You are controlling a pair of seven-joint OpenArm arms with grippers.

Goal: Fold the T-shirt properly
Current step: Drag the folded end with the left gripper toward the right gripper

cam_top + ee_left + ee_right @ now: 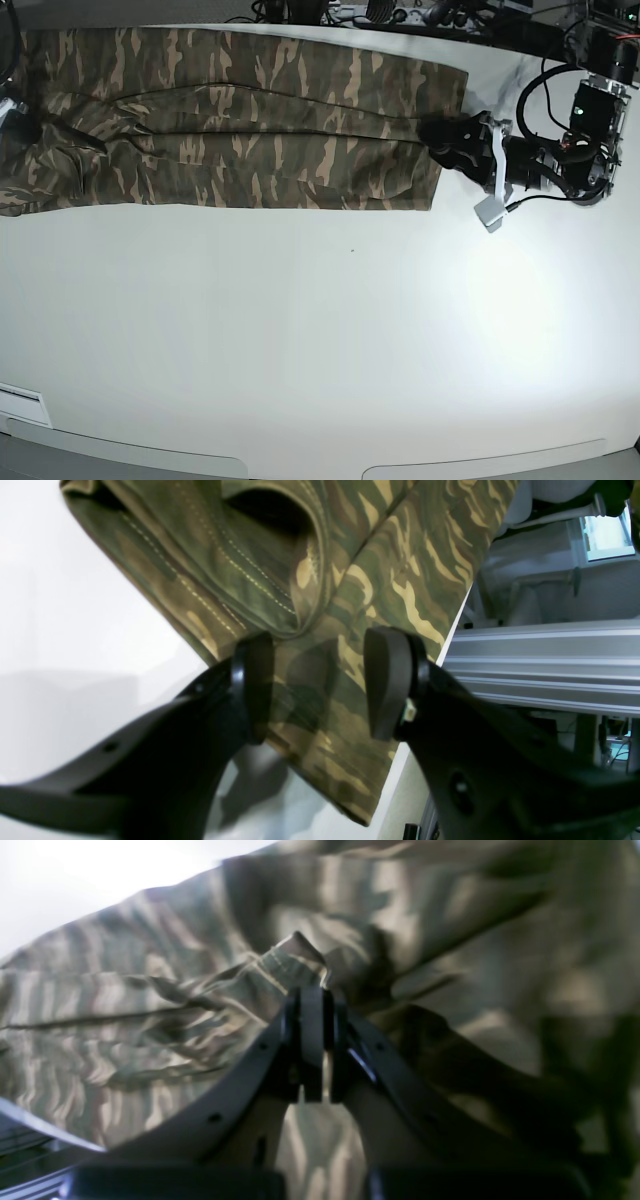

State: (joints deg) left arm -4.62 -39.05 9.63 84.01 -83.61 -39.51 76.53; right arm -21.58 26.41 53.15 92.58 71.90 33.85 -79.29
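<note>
**Camouflage shirt in a long band at the table's far edge**

Your soft cloth T-shirt [250,120], printed in olive, brown and tan camouflage, lies folded lengthwise into a long band across the far side of the smooth white table [330,340]. In the left wrist view you can see pale stitched hems and a gaping fold near its end. Your left gripper [317,682], black with curved matte pads, stands partly open over the shirt's right end, holding nothing. Your right gripper [312,1040] is closed, pinching a small peak of the T-shirt at the left end; that view is blurred. Beyond the table's edge you see aluminium framing [540,665] and cables.
</note>
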